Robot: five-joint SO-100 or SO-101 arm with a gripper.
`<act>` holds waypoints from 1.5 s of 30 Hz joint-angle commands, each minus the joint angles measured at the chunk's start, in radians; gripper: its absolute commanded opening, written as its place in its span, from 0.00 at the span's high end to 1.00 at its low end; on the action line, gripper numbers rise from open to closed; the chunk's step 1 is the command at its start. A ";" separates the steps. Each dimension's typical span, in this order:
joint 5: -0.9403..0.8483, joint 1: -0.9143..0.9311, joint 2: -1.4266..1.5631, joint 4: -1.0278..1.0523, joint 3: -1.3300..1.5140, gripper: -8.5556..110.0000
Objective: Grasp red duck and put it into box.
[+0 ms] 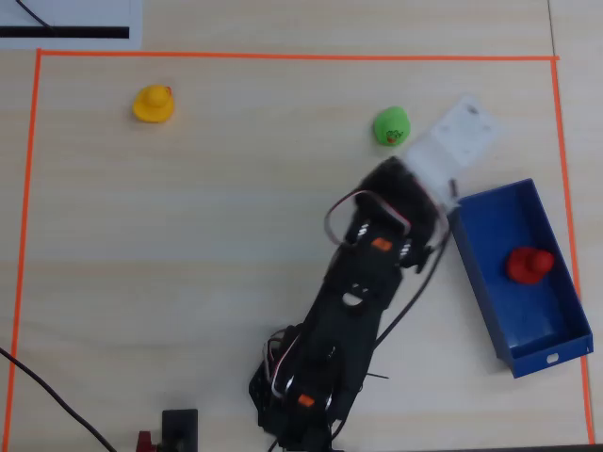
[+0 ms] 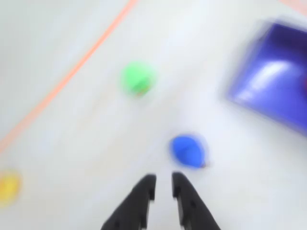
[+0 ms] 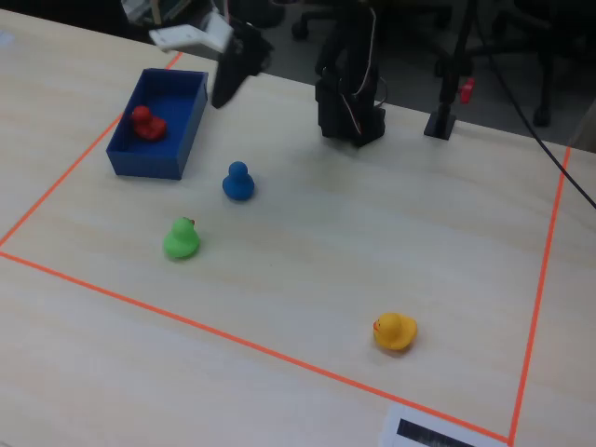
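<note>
The red duck [image 1: 529,266] lies inside the dark-blue box [image 1: 476,273], near its middle; the fixed view shows the red duck [image 3: 145,122] near the middle of the box [image 3: 149,160]. My gripper [image 3: 220,98] hangs in the air just left of the box, above the table. In the blurred wrist view the gripper [image 2: 163,179] holds nothing, and its black jaws stand a narrow gap apart. The box [image 2: 268,91] lies at the upper right there. In the overhead view a white camera mount [image 1: 457,137] covers the fingers.
A blue duck [image 3: 238,182] stands just ahead of the fingertips [image 2: 149,184]. A green duck [image 1: 392,126] sits left of the box and a yellow duck [image 1: 153,104] far off. Orange tape [image 1: 283,56] borders the work area. The arm's base [image 3: 349,112] stands at the back.
</note>
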 commanded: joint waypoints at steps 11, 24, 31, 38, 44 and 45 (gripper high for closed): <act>-0.221 -0.410 0.977 -0.060 1.276 0.93; -0.172 -0.423 1.086 0.086 1.342 0.93; -0.172 -0.399 1.086 0.086 1.342 0.87; -0.172 -0.399 1.086 0.086 1.342 0.87; -0.172 -0.399 1.086 0.086 1.342 0.87; -0.172 -0.399 1.086 0.086 1.342 0.87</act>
